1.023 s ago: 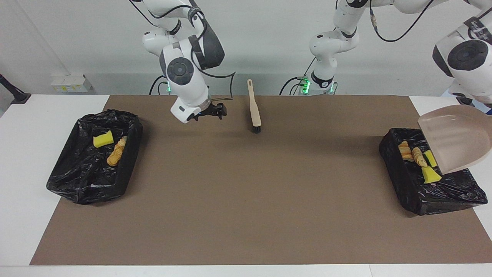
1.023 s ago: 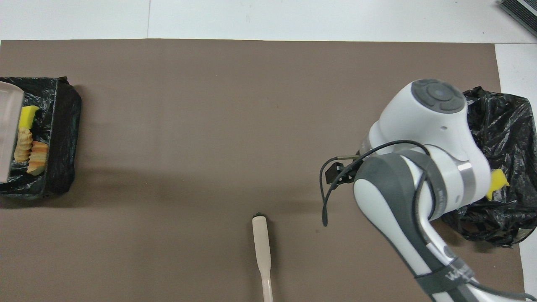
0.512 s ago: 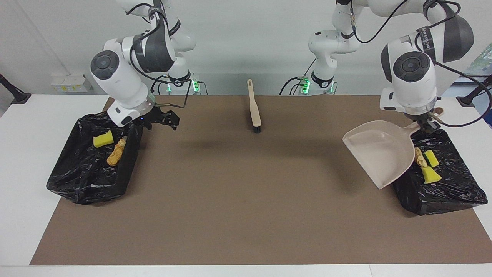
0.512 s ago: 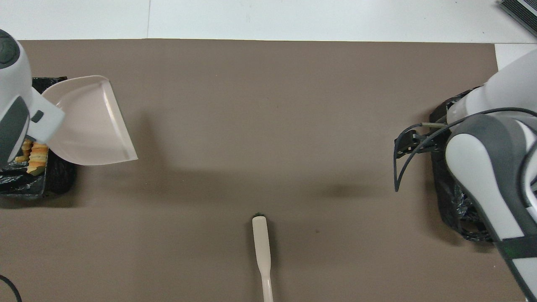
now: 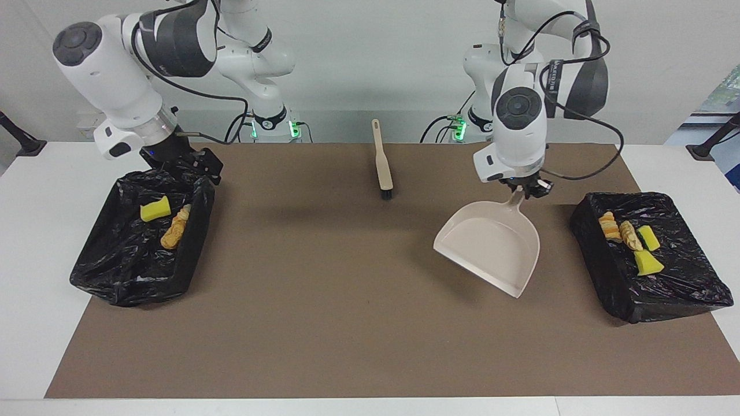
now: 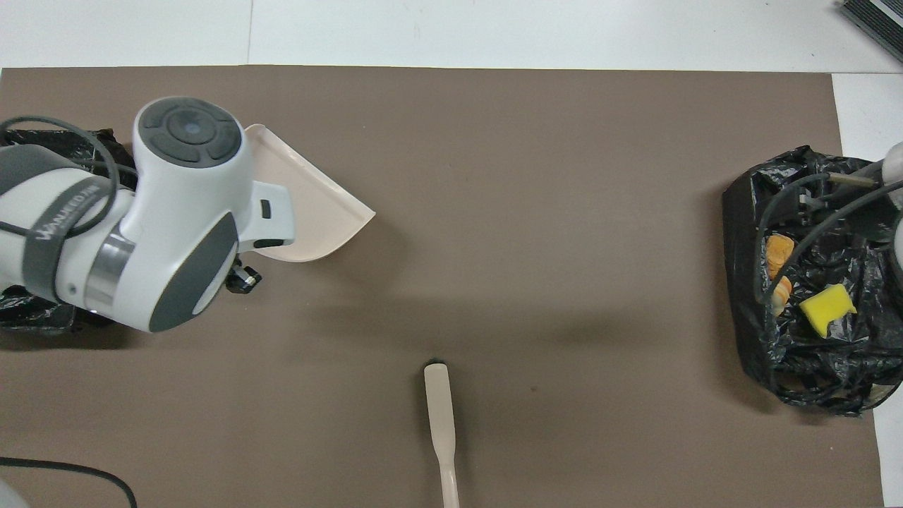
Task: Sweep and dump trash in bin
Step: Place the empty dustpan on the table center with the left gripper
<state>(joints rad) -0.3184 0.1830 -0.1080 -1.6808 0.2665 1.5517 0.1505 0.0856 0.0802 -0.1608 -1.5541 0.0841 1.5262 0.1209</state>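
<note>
Overhead view: left arm (image 6: 63, 219) band reads "WANLEOTM".

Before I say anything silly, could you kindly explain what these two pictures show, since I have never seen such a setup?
These are two robot arms at a table, photographed at one moment from two cameras: one faces the robots from across the table, the other looks steeply down from above their own end.

A brown mat covers the table. At each end sits a bin lined with black plastic, and the trash, yellow sponge pieces and bread-like bits, lies inside both. A beige brush lies near the robots, untouched.

The left hand is shut on the handle of a beige dustpan, which looks empty, above the mat. The right hand is open, holding nothing, over the edge of its bin.
</note>
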